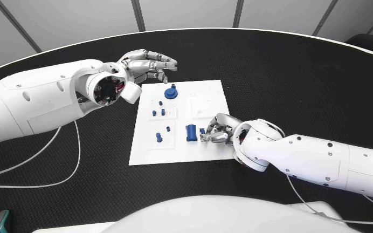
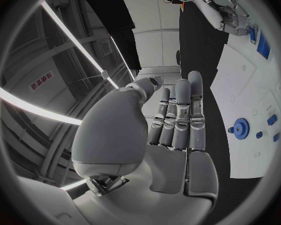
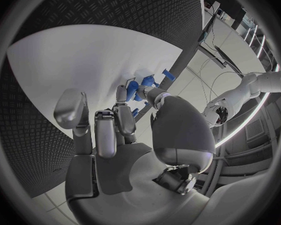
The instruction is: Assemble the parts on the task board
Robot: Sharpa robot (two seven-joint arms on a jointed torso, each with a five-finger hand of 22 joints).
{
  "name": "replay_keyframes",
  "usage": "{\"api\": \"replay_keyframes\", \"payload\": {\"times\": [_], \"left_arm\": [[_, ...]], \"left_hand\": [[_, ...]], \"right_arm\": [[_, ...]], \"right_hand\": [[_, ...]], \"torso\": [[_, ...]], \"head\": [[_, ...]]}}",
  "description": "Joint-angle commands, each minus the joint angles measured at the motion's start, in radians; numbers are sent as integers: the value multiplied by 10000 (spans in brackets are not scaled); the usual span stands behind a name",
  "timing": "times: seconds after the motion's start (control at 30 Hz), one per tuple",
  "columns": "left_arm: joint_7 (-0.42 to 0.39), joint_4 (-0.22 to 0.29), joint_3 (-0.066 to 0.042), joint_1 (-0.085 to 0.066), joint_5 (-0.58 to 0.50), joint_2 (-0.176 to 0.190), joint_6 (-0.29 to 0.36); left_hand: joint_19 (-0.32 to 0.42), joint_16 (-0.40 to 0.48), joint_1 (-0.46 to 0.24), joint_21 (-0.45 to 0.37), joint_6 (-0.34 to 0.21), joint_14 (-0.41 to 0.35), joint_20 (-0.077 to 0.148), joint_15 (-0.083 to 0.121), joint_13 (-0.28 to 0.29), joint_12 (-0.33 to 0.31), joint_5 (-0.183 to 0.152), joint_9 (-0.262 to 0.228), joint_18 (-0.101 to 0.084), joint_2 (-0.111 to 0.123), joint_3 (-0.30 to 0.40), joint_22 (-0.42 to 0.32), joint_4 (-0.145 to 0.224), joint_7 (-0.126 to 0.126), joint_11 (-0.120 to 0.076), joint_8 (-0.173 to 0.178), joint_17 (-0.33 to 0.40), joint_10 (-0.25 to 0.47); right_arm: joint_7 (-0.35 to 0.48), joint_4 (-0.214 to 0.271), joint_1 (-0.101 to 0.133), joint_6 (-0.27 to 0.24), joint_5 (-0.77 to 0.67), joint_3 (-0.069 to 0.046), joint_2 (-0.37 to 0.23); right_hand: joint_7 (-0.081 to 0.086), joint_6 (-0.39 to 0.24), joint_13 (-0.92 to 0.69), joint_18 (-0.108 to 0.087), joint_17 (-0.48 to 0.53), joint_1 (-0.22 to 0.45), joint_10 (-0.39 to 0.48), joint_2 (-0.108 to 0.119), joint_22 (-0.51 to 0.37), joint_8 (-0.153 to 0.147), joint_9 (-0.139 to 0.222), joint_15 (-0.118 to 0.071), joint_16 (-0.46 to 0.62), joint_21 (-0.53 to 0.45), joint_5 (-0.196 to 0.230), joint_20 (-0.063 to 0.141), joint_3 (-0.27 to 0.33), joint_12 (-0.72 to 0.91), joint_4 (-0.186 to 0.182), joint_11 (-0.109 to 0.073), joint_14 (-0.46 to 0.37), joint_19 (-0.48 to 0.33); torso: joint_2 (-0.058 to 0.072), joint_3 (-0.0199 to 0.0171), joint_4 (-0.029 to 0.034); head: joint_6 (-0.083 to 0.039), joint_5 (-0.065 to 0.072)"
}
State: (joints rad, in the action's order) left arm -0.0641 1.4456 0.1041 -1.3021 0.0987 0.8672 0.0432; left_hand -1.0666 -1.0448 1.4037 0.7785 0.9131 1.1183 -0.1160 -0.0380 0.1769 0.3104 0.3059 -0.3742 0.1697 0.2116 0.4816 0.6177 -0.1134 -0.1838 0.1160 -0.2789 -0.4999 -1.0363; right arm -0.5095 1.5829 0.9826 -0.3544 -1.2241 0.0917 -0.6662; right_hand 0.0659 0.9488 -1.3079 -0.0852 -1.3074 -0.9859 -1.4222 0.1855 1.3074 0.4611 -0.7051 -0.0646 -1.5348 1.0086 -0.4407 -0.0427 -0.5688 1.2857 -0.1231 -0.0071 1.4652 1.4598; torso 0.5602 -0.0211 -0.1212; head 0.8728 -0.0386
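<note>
1. The task board (image 1: 198, 130) is a flat white plate lying in the middle of the black table (image 1: 295, 76), its long side running near to far. It looks stiff and smooth; I judge it could slide on the table if pushed sideways.
2. The parts are small blue pieces. A blue gear (image 1: 171, 93) with a knob on top sits near the board's far left corner; small blue pegs (image 1: 158, 112) stand just near of it, and more (image 1: 159, 137) sit toward the near left.
3. A taller blue block (image 1: 190, 131) stands upright near the middle of the board's near half, just left of the right hand (image 1: 220, 129).
4. The right hand rests low over the board's near right part, fingers curled around a small blue piece (image 1: 202, 131); the right wrist view shows blue parts at its fingertips (image 3: 132, 91). I judge it is pinching that piece.
5. The left hand (image 1: 147, 64) hovers above the table just beyond the board's far left corner, empty, fingers loosely extended side by side.
6. The parts look rigid, light and smooth, probably plastic: easy to lift, easy to tip or flick. Pinch each across opposite sides, low and square.
7. The table has a fine textured mat; grey wall panels stand behind.
</note>
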Motion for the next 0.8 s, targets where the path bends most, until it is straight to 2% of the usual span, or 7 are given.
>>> {"api": "replay_keyframes", "payload": {"times": [0.03,0.17,0.37,0.57,0.6,0.7,0.8], "left_arm": [[3,2,0,0,0,2,1],[4,3,0,0,0,5,4],[4,3,0,0,0,3,5],[3,3,0,0,0,5,13],[3,4,0,0,0,4,13],[2,6,0,0,0,4,15],[-1,10,0,0,0,9,18]], "left_hand": [[-17,-29,-7,-54,-68,-75,-59,16,-9,42,28,10,142,-50,-5,-9,-41,-17,8,-30,9,80],[-17,-29,-7,-54,-68,-75,-59,16,-9,42,28,10,142,-50,-5,-9,-41,-17,8,-30,9,80],[-17,-29,-7,-54,-68,-75,-59,16,-9,42,28,10,142,-50,-5,-9,-41,-17,8,-30,9,80],[-17,-29,-7,-54,-68,-75,-59,16,-9,42,28,10,142,-50,-5,-9,-41,-17,8,-30,9,80],[-17,-29,-7,-54,-68,-75,-59,16,-9,42,28,10,142,-50,-5,-9,-41,-17,8,-30,9,80],[-17,-29,-7,-54,-68,-75,-59,16,-9,42,28,10,142,-50,-5,-9,-41,-17,8,-30,9,80],[-17,-29,-7,-54,-68,-75,-59,16,-9,42,28,10,142,-50,-5,-9,-41,-17,8,-30,9,80]], "right_arm": [[5,4,1,-1,0,0,-1],[13,-2,2,-16,0,0,-5],[19,-2,3,-39,0,0,-13],[38,4,5,-70,0,0,-28],[44,7,5,-78,0,0,-32],[66,22,6,-121,0,0,-52],[117,82,6,-199,0,1,-115]], "right_hand": [[35,66,-664,-33,-1897,155,-39,7,1416,51,18,-51,16,-36,-17,58,83,46,-56,16,899,17],[41,68,-654,-37,-1888,243,-28,25,1408,44,24,-45,21,-79,107,54,185,28,-125,23,897,13],[53,69,-651,-39,-1884,392,-19,71,1406,27,41,-33,24,-113,543,44,420,14,-281,36,896,16],[69,72,-646,-43,-1878,553,-9,146,1399,16,51,-21,29,-162,713,35,685,0,-454,52,894,13],[65,80,-643,-43,-1874,617,-4,150,1397,17,52,-16,31,-178,987,31,834,-7,-554,52,893,14],[56,65,-641,-48,-1880,612,4,132,1396,7,57,-24,29,-212,1450,32,1096,-19,-724,48,894,17],[56,65,-639,-49,-1870,609,6,132,1394,7,57,-24,35,-218,1462,33,1105,-22,-730,47,892,16]], "torso": [[-2,-1,4],[-2,0,4],[-4,-2,4],[-5,-5,1],[-4,-5,2],[-5,-6,2],[-5,-9,9]], "head": [[-2,8],[-2,2],[-2,8],[-2,7],[-2,9],[-2,7],[-2,19]]}}
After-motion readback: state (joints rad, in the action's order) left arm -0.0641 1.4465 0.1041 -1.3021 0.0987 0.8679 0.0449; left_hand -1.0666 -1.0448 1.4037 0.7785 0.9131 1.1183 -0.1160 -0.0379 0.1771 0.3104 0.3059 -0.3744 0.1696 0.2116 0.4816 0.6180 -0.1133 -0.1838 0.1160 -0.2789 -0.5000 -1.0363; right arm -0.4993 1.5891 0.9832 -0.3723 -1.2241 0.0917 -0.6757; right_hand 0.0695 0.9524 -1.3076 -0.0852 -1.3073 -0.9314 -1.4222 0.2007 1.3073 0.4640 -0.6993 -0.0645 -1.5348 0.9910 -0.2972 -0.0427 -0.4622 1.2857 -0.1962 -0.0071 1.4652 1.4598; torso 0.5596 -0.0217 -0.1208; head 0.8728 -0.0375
